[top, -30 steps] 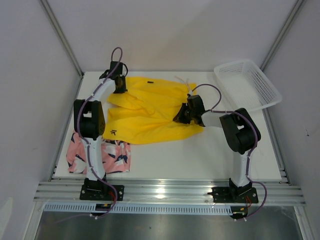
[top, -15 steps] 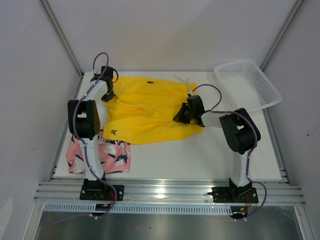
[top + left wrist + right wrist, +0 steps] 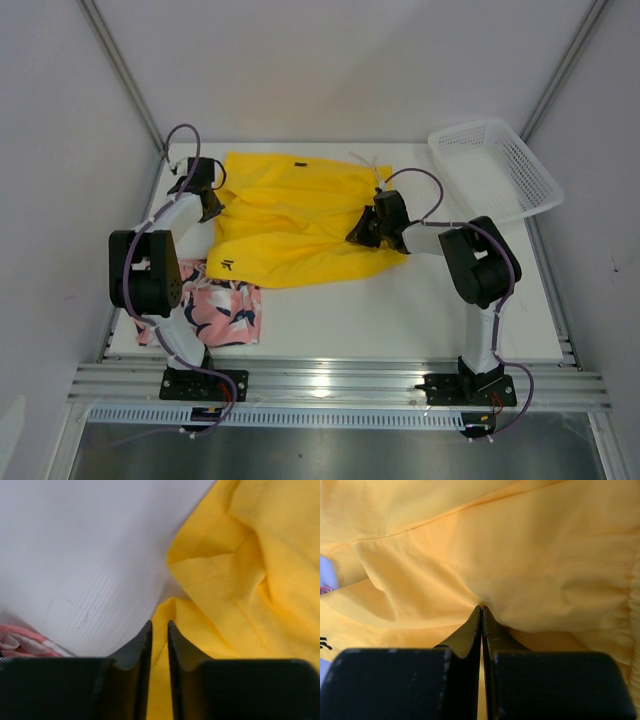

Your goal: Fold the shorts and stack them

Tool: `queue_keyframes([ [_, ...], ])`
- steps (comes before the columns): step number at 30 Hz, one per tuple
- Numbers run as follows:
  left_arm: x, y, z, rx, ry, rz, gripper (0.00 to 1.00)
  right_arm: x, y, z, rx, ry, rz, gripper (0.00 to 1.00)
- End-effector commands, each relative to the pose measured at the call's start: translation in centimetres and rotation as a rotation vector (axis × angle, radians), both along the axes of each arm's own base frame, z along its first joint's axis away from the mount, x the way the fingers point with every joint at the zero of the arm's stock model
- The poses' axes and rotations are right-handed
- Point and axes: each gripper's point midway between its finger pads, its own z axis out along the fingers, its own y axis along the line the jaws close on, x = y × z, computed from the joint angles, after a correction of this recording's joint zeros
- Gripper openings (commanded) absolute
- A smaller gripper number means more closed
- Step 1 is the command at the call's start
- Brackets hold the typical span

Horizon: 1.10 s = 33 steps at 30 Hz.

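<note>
The yellow shorts (image 3: 300, 215) lie spread across the back of the white table, with a small dark logo near their front left. My left gripper (image 3: 211, 206) is at their left edge. In the left wrist view its jaws (image 3: 159, 625) stand a narrow gap apart, and yellow fabric (image 3: 250, 580) shows through the gap and beyond. My right gripper (image 3: 358, 235) is shut on the shorts' right side, and the cloth (image 3: 520, 555) puckers at its tips (image 3: 481, 609). The pink printed shorts (image 3: 225, 312) lie bunched at the front left, partly behind the left arm.
A white mesh basket (image 3: 495, 170) sits tilted at the back right corner. Bare white table (image 3: 400, 310) runs along the front and right. Grey walls close in the left, right and back sides. A corner of the pink shorts (image 3: 20, 640) shows in the left wrist view.
My left arm has swung left, drawing the yellow shorts' left edge outward and flatter. Its jaws have parted slightly. The right arm has not moved.
</note>
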Motion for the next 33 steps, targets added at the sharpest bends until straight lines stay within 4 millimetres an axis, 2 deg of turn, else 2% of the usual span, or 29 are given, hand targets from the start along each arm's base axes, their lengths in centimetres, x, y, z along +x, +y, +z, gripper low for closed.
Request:
queue_keyframes([
  [1, 3.6, 0.4, 4.8, -0.028, -0.158, -0.029, 0.25, -2.9, -3.9, -5.0, -0.191, 0.123, -0.012, 0.02],
  [2, 4.1, 0.4, 5.2, -0.033, -0.171, -0.05, 0.33, -2.7, -4.0, -4.5, -0.196, 0.108, -0.015, 0.03],
  [3, 4.8, -0.3, 5.7, -0.069, -0.198, -0.086, 0.5, -2.2, -4.0, -3.8, -0.197, 0.092, -0.018, 0.05],
  [5, 5.2, 0.3, 5.9, -0.096, -0.218, -0.084, 0.73, -1.9, -4.6, -3.3, -0.222, 0.095, -0.021, 0.09],
  [6, 5.6, -0.1, 6.0, -0.128, -0.232, -0.108, 0.81, -1.0, -4.7, -2.0, -0.231, 0.06, -0.033, 0.11],
  [7, 5.9, 0.6, 6.0, -0.147, -0.242, -0.095, 0.83, -0.8, -5.2, -1.7, -0.245, 0.062, -0.041, 0.17],
  [8, 6.6, 1.5, 3.9, -0.216, -0.207, -0.085, 0.85, 0.8, -5.8, 0.1, -0.274, 0.009, -0.055, 0.32],
  [9, 6.6, 1.2, 3.9, -0.229, -0.208, -0.096, 0.85, 1.1, -5.9, 0.6, -0.278, -0.003, -0.064, 0.32],
  [10, 6.8, 1.9, 3.6, -0.244, -0.209, -0.082, 0.85, 1.6, -6.1, 1.1, -0.287, -0.018, -0.07, 0.39],
  [11, 6.9, 1.7, 3.2, -0.271, -0.207, -0.092, 0.85, 1.8, -6.1, 1.6, -0.291, -0.027, -0.07, 0.41],
  [12, 7.3, 1.7, 2.7, -0.289, -0.21, -0.097, 0.85, 2.4, -7.1, 1.7, -0.339, -0.039, -0.099, 0.43],
  [13, 7.3, 1.6, 2.3, -0.319, -0.211, -0.105, 0.85, 3.1, -7.2, 2.7, -0.341, -0.062, -0.111, 0.45],
  [17, 8.0, 0.7, 1.8, -0.36, -0.225, -0.146, 0.85, 4.9, -9.1, 3.8, -0.362, -0.082, -0.164, 0.51],
  [18, 8.1, 0.4, 1.8, -0.369, -0.228, -0.156, 0.84, 5.1, -10.1, 3.6, -0.372, -0.068, -0.178, 0.53],
  [21, 8.3, -0.7, 1.1, -0.401, -0.219, -0.185, 0.84, 5.8, -11.1, 2.2, -0.421, -0.027, -0.176, 0.58],
  [22, 8.3, -1.0, 0.8, -0.406, -0.214, -0.19, 0.84, 6.4, -11.5, 1.3, -0.451, -0.01, -0.189, 0.58],
  [26, 8.5, -2.4, 0.8, -0.411, -0.212, -0.225, 0.84, 6.1, -13.1, -1.8, -0.471, 0.092, -0.219, 0.57],
  [29, 8.7, -3.3, 0.9, -0.421, -0.221, -0.252, 0.84, 6.0, -14.2, -2.6, -0.485, 0.111, -0.244, 0.56],
  [33, 9.2, -3.9, 1.6, -0.442, -0.248, -0.29, 0.83, 6.2, -14.9, -2.5, -0.501, 0.103, -0.254, 0.54],
])
